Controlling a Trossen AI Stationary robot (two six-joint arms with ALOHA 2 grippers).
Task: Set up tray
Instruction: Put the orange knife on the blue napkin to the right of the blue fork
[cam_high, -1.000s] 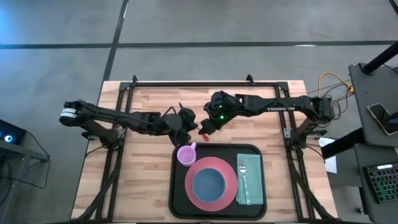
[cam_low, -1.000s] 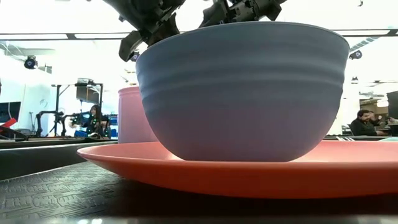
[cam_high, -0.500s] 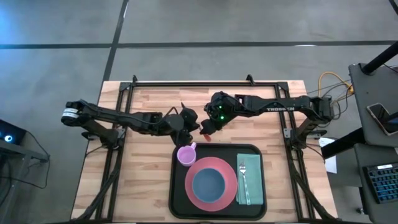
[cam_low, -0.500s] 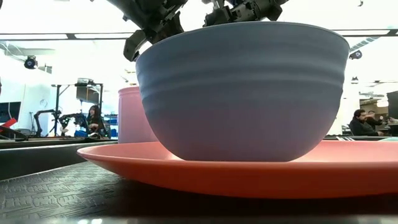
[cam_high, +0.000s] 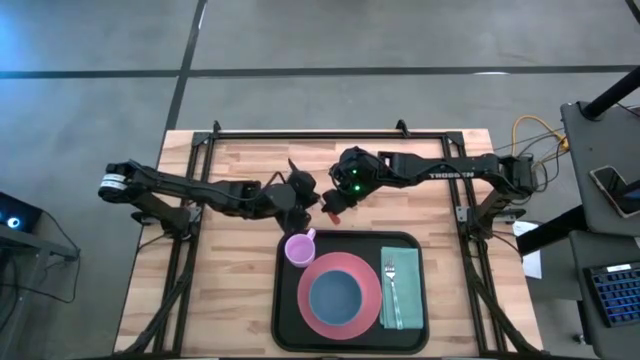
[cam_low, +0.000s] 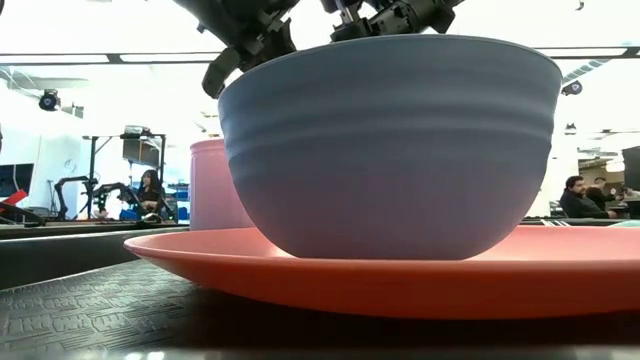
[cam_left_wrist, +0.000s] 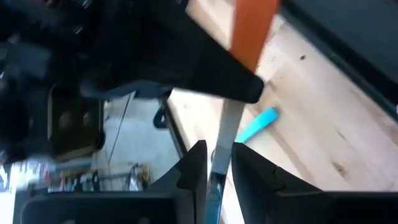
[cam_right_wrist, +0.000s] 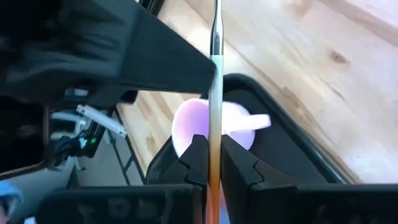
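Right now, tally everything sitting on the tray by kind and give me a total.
Mug: 1
Plate: 1
Bowl: 1
Napkin: 1
Fork: 1
Total on the tray: 5

Black tray (cam_high: 350, 243) – flat, table's near edge.

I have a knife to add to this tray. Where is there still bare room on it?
On the tray, the plate with the bowl fills the middle, the cup the far-left corner, the napkin with the fork the right side. Bare: the strip along the left rim below the cup, and the far edge between cup and napkin.
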